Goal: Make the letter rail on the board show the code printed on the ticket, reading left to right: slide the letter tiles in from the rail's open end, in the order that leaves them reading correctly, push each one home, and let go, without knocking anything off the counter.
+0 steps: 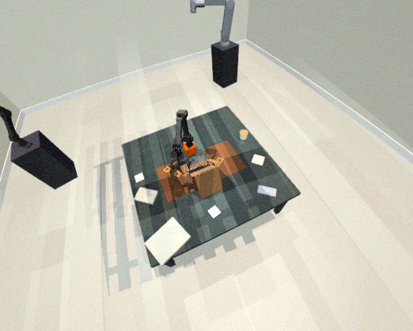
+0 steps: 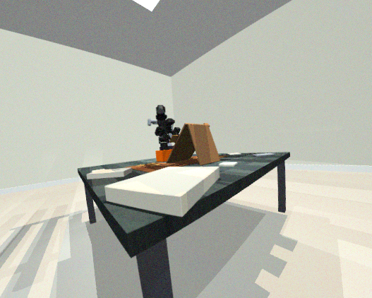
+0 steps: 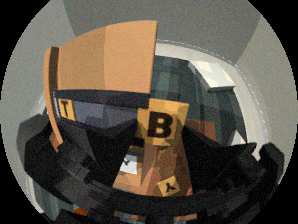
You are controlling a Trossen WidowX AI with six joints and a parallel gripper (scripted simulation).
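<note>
The brown board [image 1: 210,185] [image 2: 207,146] [image 3: 127,57] stands like a tent, with the dark letter rail [image 3: 102,97] along it. A T tile [image 3: 66,109] sits at the rail's far-left end in the wrist view. My gripper [image 3: 160,125] [image 1: 186,161] is shut on the B tile [image 3: 167,107], which is upright at the rail's right end; whether it is in the channel is unclear. A Y tile [image 3: 169,186] lies below on the mat. Loose tiles [image 1: 167,169] [image 1: 177,173] lie left of the board. A white card [image 3: 132,164] is partly hidden, its code unreadable.
An orange-brown mat [image 1: 233,161] lies under the board. Another tile [image 1: 219,160] shows near the board's right end. An orange block [image 1: 190,148] [image 2: 162,155] is by the arm's base. A cup [image 1: 243,135], a large white slab [image 1: 167,241] [image 2: 157,183] and several pale flat pieces are near the counter edges.
</note>
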